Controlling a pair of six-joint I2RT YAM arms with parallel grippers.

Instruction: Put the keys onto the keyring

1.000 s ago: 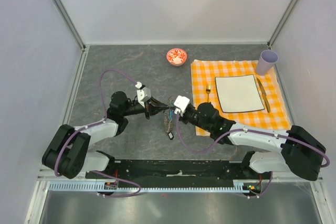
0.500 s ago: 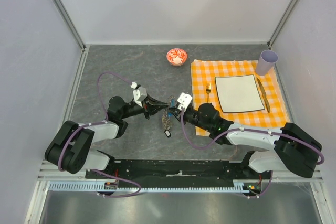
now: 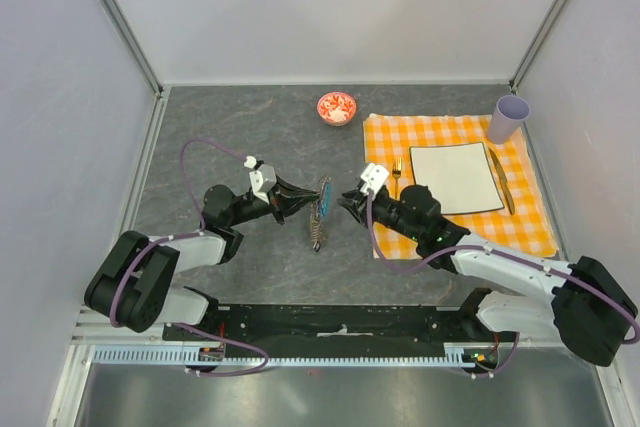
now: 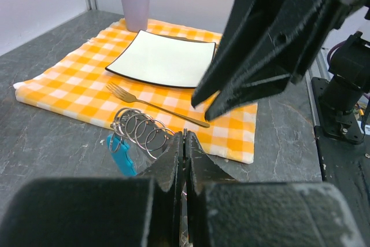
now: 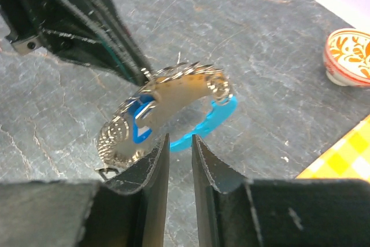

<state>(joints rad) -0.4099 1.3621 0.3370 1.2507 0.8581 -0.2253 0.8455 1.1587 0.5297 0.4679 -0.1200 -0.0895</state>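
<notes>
My left gripper [image 3: 299, 203] is shut on the thin wire of the keyring [image 3: 323, 199] and holds it high above the grey table. In the left wrist view the wire runs between my closed jaws [image 4: 186, 137]. Coiled rings [image 4: 139, 128] and the light-blue strip [image 4: 121, 154] hang to the left. Several silvery keys [image 5: 173, 93], one with a blue head [image 5: 137, 126], hang bunched on the ring beside the blue strip [image 5: 215, 114]. My right gripper [image 3: 347, 203] is open, a short way right of the keyring. Nothing lies between its fingers [image 5: 180, 143].
An orange checked cloth [image 3: 450, 229] lies on the right, with a white square plate [image 3: 455, 178], a fork [image 3: 397, 175], a knife [image 3: 502, 183] and a purple cup [image 3: 508, 118] on it. A small red-and-white bowl [image 3: 337, 107] stands at the back middle.
My right gripper has opened, let go at the keyring and drawn back to the right. The left gripper stays shut on the ring and has barely moved.
</notes>
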